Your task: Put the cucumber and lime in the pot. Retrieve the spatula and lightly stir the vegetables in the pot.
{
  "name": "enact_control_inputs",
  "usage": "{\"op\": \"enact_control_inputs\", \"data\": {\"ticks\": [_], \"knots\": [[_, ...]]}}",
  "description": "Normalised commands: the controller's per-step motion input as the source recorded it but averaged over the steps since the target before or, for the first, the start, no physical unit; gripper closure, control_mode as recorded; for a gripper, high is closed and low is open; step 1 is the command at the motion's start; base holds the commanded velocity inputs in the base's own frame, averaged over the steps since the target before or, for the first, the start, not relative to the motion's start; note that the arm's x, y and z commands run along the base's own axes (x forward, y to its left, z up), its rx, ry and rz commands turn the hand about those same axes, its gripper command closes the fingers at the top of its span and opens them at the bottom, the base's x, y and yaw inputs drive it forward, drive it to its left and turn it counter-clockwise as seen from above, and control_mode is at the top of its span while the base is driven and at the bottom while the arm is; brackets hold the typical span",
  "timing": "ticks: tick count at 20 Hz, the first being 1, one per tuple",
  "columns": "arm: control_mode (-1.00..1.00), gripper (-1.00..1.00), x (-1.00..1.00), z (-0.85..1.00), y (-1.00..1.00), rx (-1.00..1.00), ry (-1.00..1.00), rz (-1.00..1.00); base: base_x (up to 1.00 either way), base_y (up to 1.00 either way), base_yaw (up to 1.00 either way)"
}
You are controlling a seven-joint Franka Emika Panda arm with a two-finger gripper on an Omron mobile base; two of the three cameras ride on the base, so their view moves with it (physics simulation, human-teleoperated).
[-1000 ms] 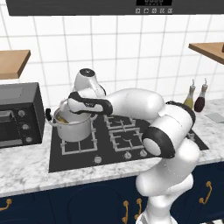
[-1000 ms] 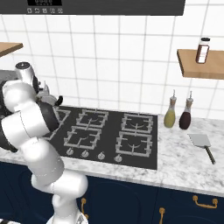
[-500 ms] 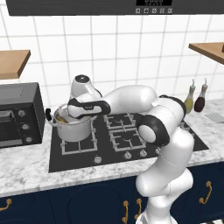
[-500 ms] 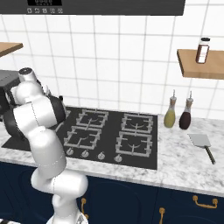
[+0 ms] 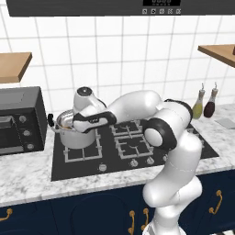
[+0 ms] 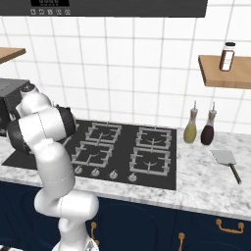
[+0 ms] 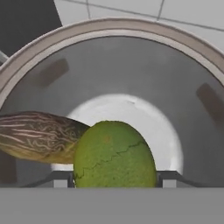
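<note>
The steel pot (image 5: 73, 135) stands on the stove's back left burner, and my hand reaches over its rim from the right. In the hand view I look straight down into the pot (image 7: 131, 61). The oblong, streaked cucumber (image 7: 39, 138) lies on its bottom at the left. My gripper (image 7: 114, 179) is shut on the round green lime (image 7: 113, 151), which hangs above the pot's bottom, close beside the cucumber. The spatula (image 6: 227, 159) lies on the marble counter at the far right, well away from the arm.
A black toaster oven (image 5: 18, 119) stands just left of the pot. Two bottles (image 6: 190, 128) stand behind the stove (image 6: 122, 147) at its right, near the spatula. A wooden shelf (image 6: 215, 73) with a spice jar hangs above them.
The hand has stayed over the pot with the lime still in its grip. The arm's elbow has shifted a little.
</note>
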Motion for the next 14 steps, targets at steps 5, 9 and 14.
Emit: {"op": "enact_control_inputs", "data": {"ticks": [5,9,14], "knots": [[-1.0,-1.0,0.0,0.17,-0.07,0.0,-0.09,-0.06,0.0,0.0,0.0],[-1.0,-1.0,0.0,0.66,-0.05,0.0,-0.06,-0.07,0.0,0.0,0.0],[-1.0,-1.0,-0.26,0.96,-0.15,0.02,0.0,-0.08,0.0,0.0,0.0]]}}
